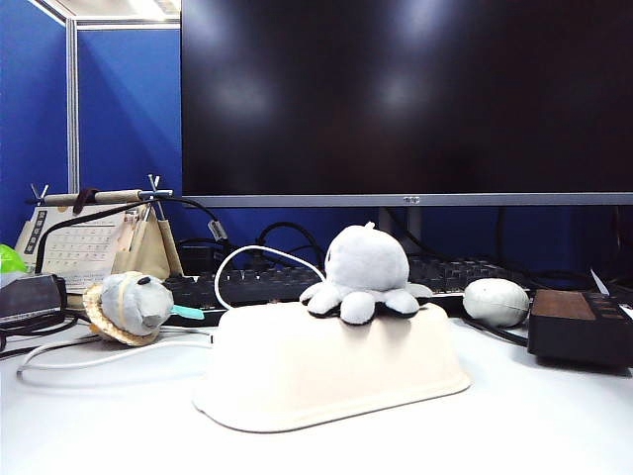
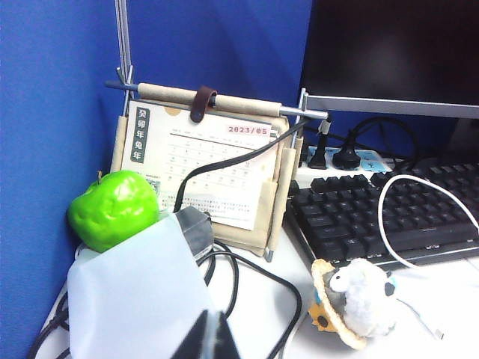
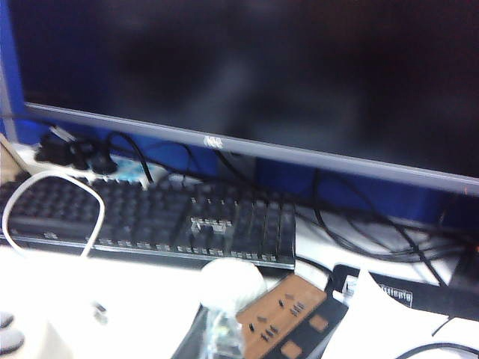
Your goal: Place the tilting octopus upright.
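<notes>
The light grey plush octopus (image 1: pixel 363 275) sits upright atop the overturned cream pulp tray (image 1: pixel 326 371) on the white surface (image 1: pixel 534 416). The right gripper (image 3: pixel 217 336), blurred, seems clenched and empty; the left gripper (image 2: pixel 206 338) barely shows, jaws unreadable.

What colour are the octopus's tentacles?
Octopus: tentacles light grey on top, black underneath, clearest in the exterior view.

The small grey plush octopus (image 1: pixel 363 273) sits upright on the upturned off-white oblong tray (image 1: pixel 326 371), which lies on the white bench (image 1: pixel 554 426). Behind the tray runs the black keyboard (image 1: pixel 257 285) under the wide dark monitor (image 1: pixel 406 99); left of the tray lies the grey-blue plush with tan woven rim (image 1: pixel 127 307), with the paper desk calendar (image 1: pixel 94 242) behind it. Right of the tray are the grey-white oval lump (image 1: pixel 495 301) and, farther right, the dark box with a brown top (image 1: pixel 579 327).
</notes>
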Controlling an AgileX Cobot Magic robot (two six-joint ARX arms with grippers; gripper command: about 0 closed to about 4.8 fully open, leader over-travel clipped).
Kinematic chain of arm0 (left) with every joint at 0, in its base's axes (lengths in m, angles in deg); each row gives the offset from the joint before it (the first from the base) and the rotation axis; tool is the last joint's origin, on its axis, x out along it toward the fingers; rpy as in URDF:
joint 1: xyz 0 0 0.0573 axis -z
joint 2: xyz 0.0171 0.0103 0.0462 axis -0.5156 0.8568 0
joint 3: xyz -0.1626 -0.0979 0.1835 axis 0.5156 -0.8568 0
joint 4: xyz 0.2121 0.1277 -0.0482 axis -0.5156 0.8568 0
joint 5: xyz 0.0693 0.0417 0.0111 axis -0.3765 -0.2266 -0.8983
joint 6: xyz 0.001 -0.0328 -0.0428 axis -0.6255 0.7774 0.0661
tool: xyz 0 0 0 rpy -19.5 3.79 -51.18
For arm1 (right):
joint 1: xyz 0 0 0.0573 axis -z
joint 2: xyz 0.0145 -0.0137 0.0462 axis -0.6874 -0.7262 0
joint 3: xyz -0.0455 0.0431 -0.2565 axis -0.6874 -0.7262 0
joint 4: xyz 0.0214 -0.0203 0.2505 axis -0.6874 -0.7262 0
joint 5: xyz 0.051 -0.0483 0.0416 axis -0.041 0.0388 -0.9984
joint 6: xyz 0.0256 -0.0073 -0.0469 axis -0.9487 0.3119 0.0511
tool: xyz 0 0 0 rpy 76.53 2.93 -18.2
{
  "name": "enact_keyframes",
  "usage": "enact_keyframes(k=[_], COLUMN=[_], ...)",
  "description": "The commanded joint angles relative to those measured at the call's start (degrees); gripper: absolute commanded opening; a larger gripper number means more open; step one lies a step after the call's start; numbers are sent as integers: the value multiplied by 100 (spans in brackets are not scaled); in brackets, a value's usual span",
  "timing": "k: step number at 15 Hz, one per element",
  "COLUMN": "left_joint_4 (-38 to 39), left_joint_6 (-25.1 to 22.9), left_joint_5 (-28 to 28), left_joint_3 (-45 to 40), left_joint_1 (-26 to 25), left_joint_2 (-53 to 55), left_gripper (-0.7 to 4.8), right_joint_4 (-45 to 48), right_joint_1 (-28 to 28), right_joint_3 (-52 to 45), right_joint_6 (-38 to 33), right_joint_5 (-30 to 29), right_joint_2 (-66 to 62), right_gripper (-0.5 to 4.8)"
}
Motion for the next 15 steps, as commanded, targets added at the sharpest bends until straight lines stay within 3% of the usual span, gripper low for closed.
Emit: enact_keyframes(k=[1,8,15], left_joint_4=[-59,-44,-44], left_joint_6=[-7,-7,-7], left_joint_5=[-2,0,0], left_joint_3=[13,13,13], left_joint_1=[0,0,0], left_joint_2=[-2,-2,-2], left_gripper=[-5,-5,-5], right_joint_4=[273,590,551], right_joint_1=[39,529,527], right_joint_3=[-131,-426,-424], right_joint_6=[-9,-11,-9], right_joint_5=[42,-17,-15], right_joint_2=[13,13,15], right_gripper=[-5,-5,-5])
